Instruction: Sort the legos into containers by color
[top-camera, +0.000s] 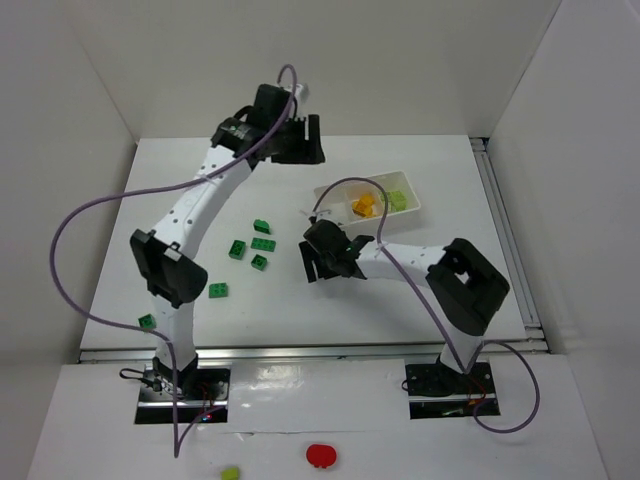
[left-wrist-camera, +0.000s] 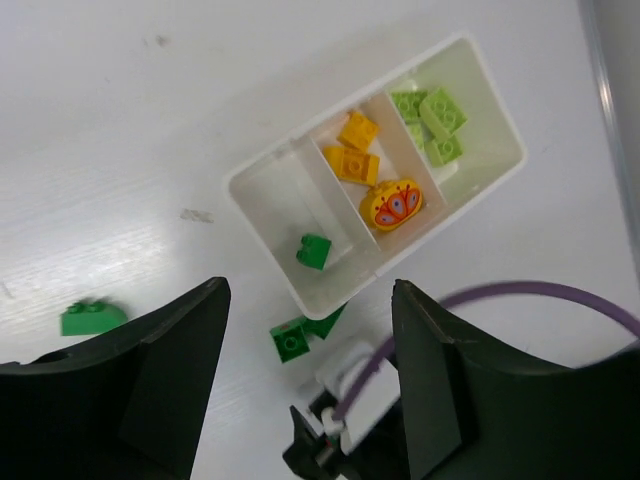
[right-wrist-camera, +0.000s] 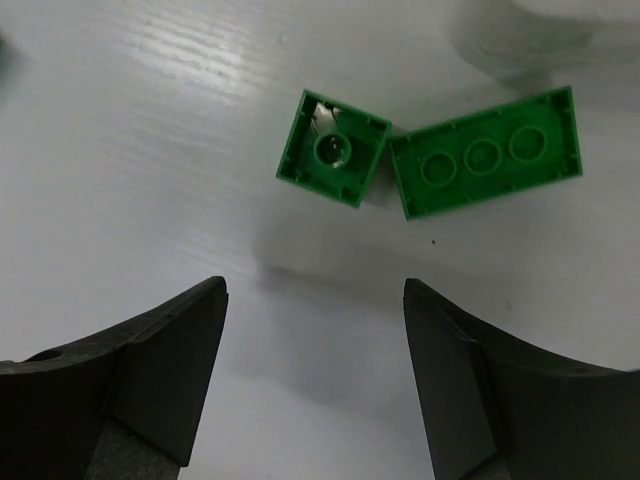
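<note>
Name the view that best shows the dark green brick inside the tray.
Left wrist: the dark green brick lies unobstructed in the tray's end compartment. Top external is too small to show it; right wrist misses it.

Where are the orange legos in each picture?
Top external: the orange legos sit right of centre, in the middle compartment.
Left wrist: upper middle, same compartment.
Right wrist: not in it.
Shared landmark: the white tray, clear in the top and left wrist views.

The tray (left-wrist-camera: 265, 215) partly hides one green brick (left-wrist-camera: 327, 322).
</note>
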